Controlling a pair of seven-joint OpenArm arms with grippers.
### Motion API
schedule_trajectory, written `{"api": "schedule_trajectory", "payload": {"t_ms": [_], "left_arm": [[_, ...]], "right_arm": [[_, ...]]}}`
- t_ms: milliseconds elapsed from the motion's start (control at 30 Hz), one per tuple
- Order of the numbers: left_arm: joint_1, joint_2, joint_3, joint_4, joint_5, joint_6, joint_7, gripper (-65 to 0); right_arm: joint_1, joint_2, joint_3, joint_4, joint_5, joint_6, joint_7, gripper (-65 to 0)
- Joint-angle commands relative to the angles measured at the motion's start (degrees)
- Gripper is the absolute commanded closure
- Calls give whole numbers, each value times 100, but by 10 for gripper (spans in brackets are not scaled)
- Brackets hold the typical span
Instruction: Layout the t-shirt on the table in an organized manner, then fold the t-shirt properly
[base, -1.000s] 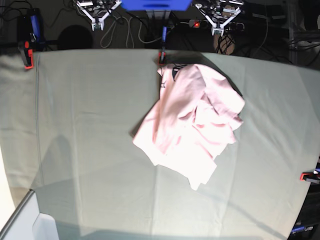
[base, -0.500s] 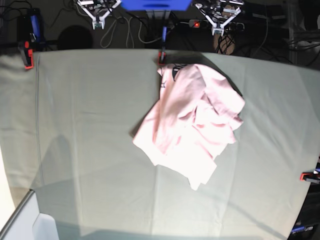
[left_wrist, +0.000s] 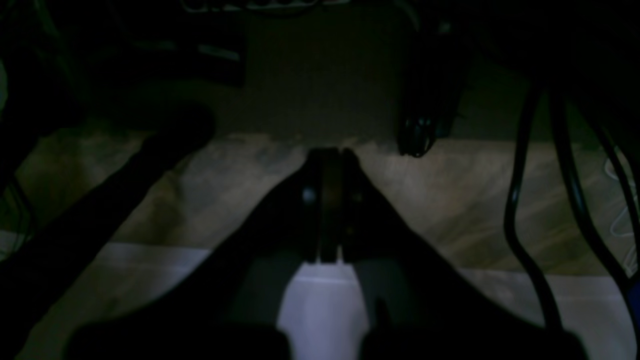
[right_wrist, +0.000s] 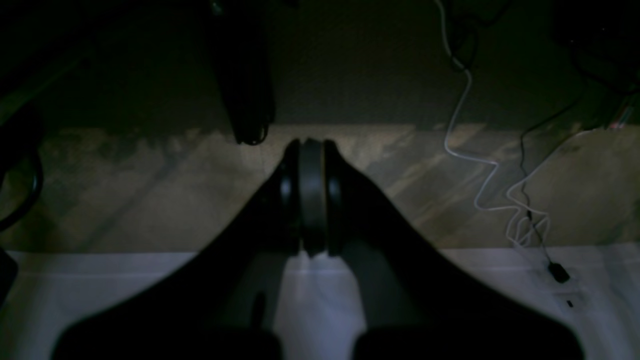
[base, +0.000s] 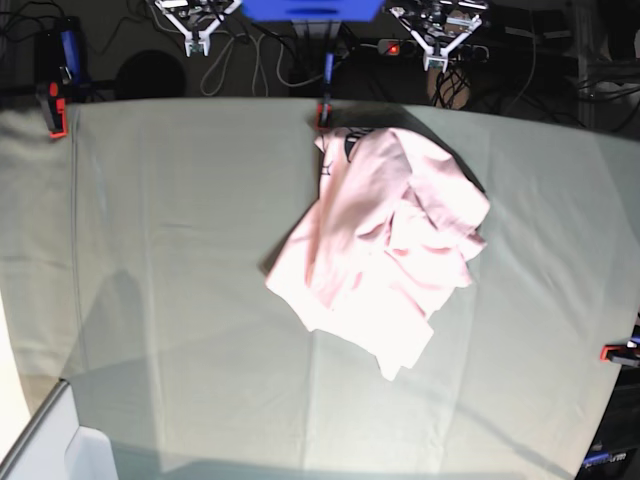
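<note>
Plainly nothing of the task is done yet: the t-shirt (base: 385, 250) lies in a crumpled heap on the table (base: 180, 260), a little right of centre and reaching up toward the far edge. Its cloth is doubled over itself in loose folds, one corner trailing toward the near side, and only a sliver of black lettering shows at its far left edge. Spreading it flat, squaring the sleeves and hem, and then every fold are all left to do.

Both arms hang back beyond the far edge, well apart from the shirt. The left gripper (left_wrist: 327, 157) has its jaws pressed together on nothing, and the right gripper (right_wrist: 311, 147) is likewise clamped tight and empty; each wrist view looks past the pale table edge to a dim floor.

Around the work, red-and-black clamps pin the table cloth: one at the far left corner (base: 56, 112), one at the far edge (base: 323, 112) just beside the shirt's top, one at the right edge (base: 618, 352). Loose cables (right_wrist: 480, 170) trail on the floor behind. My guess is that the middle clamp is the only thing likely to snag when the shirt's far edge is pulled out; otherwise the wide surface to the left offers plenty of room.
</note>
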Motion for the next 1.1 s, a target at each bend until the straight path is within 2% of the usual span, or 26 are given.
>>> {"api": "schedule_trajectory", "payload": {"t_ms": [0, 67, 167, 267, 367, 500, 633, 800, 933, 1067], "left_arm": [[103, -27, -8, 2, -8, 52, 21, -1], [191, -27, -8, 81, -8, 25, 29, -1], [675, -45, -8, 599, -17, 17, 21, -1], [1510, -185, -16, 1892, -69, 17, 21, -1], [2451, -247, -16, 3580, -518, 17, 56, -1], [3295, -660, 28, 5435, -1063, 25, 73, -1], [3708, -994, -8, 6604, -1397, 52, 126, -1], [3980, -1223, -192, 7852, -1924, 60, 583, -1], [4200, -1117, -816, 8775, -2346, 60, 689, -1], [4165, -906, -1370, 9276, -2399, 17, 680, -1]], "right_arm": [[-75, 20, 16, 19, 23, 71, 5, 0], [-250, 46, 16, 124, 23, 71, 49, 0], [-901, 64, 7, 1109, 23, 71, 49, 0], [-1921, 222, 16, 2894, 32, 71, 40, 0], [-2844, 257, 16, 4582, 32, 71, 5, 0], [-3547, 266, 315, 5988, 32, 71, -21, 0], [-3741, 293, 342, 6727, 32, 71, -188, 0], [-3776, 293, 350, 7764, 32, 71, -593, 0], [-3837, 293, 350, 8828, 32, 71, -865, 0], [-3670, 275, 306, 9610, 32, 71, -1024, 0]]}}
